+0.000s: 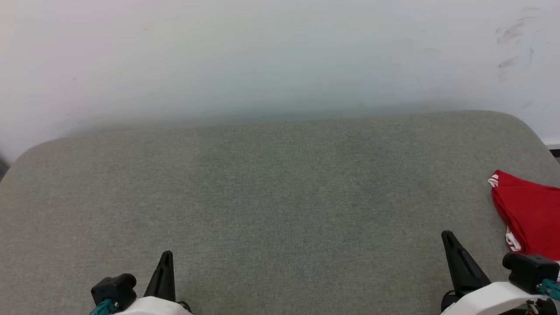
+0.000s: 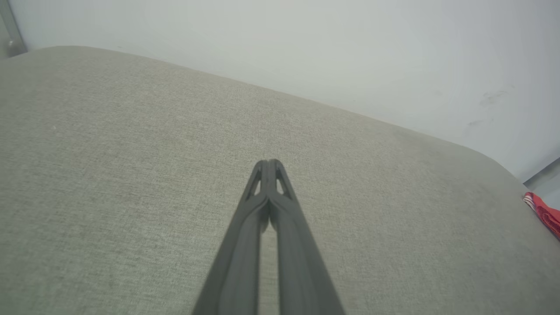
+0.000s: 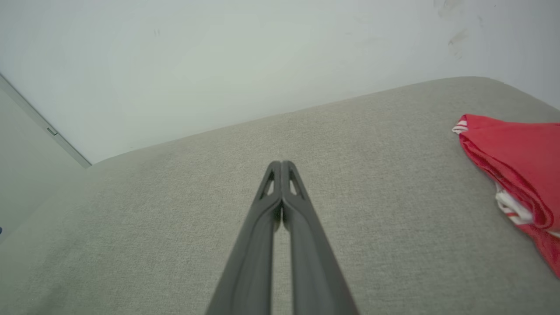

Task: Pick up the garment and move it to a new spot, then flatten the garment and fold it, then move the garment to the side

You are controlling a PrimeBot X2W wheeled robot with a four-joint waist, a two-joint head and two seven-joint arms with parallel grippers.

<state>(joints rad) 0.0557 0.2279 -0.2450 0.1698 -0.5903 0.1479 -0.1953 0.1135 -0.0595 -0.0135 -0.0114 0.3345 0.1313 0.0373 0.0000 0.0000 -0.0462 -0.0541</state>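
Observation:
The garment point(image 1: 529, 214) lies folded at the right edge of the grey cushion, red with a bit of white-and-red striped trim showing; its lettering is hidden. The right wrist view has the garment point(image 3: 516, 162) at its right side, and the left wrist view catches the garment point(image 2: 544, 213) as a sliver at the far right. My right gripper point(image 1: 447, 236) sits at the lower right, shut and empty, a short way left of the garment. In its own view, the right gripper point(image 3: 281, 164) has its fingers pressed together. My left gripper point(image 1: 167, 255) rests at the lower left, and the left gripper point(image 2: 268, 162) is also shut on nothing.
The grey fabric cushion point(image 1: 271, 192) spans the whole view, with a rounded far edge against a pale wall point(image 1: 262, 57). A strip of floor point(image 2: 544, 181) shows beyond the cushion's right corner.

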